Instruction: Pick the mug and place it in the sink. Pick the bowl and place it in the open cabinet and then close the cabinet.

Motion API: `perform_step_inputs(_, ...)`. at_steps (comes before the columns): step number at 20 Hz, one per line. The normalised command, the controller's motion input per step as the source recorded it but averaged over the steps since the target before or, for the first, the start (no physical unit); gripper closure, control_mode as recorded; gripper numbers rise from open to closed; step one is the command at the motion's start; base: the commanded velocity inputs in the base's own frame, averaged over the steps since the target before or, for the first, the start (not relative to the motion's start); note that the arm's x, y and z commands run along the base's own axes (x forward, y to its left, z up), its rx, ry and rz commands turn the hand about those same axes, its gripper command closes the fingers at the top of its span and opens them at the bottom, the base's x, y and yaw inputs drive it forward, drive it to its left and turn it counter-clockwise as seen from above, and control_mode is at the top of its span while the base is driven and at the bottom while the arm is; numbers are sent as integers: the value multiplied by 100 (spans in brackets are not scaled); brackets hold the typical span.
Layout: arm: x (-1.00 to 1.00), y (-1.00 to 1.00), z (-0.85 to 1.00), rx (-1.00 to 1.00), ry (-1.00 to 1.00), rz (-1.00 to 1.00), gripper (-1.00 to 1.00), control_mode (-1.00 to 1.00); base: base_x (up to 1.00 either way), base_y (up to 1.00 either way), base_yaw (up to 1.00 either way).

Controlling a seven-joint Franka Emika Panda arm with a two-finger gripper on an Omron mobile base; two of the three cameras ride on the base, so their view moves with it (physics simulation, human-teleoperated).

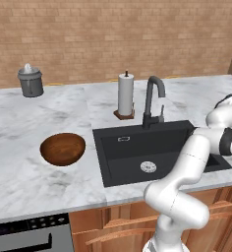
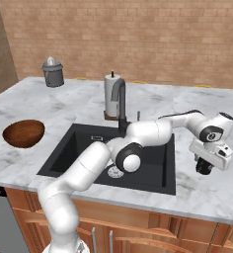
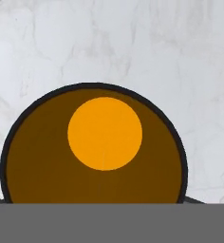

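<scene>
Poised low over the mug (image 3: 92,147) right of the sink (image 2: 158,180) for a grasp, claw (image 2: 205,168) spread unclear.

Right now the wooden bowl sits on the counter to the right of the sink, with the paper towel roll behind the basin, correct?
Not quite. The bowl sits on the counter to the left of the sink, as the left base view shows. The paper towel roll does stand behind the basin.

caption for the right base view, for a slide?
Arm reaches right of the black sink, claw lowered over the mug on the marble counter; wooden bowl waits at left.
</scene>
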Motion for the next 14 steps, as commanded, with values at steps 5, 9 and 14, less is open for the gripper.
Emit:
perform_step_inputs(5, 1, 34, 19, -6, -5, 0, 100, -100, 0, 0, 0)
perform_step_inputs(9, -21, 76, 46, -22, -25, 0, 100, -100, 0, 0, 0)
perform_step_inputs(14, -90, 96, 19, -27, -19, 5, 100, -100, 0, 0, 0)
